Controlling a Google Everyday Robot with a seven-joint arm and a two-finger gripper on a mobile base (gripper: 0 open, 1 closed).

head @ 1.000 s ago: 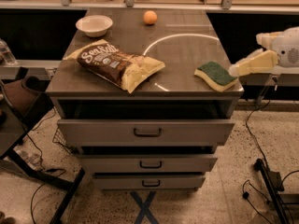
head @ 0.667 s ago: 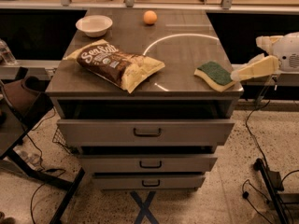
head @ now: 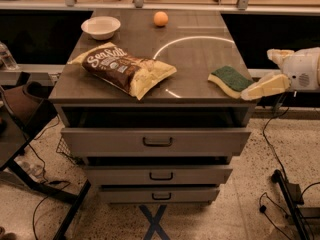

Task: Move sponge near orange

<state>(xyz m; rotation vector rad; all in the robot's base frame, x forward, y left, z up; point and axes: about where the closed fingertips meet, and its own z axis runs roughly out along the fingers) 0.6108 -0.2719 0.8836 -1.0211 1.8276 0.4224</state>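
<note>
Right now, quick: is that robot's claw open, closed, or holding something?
Gripper: at the grey table's right edge, right beside the flat green-topped yellow foam sponge; open, holding nothing.

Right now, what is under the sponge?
The sponge lies flat on the grey cabinet top, by its front right corner. Nothing else shows beneath it; the patch it covers is hidden. The gripper sits at the sponge's right end, off the cabinet's edge.
</note>
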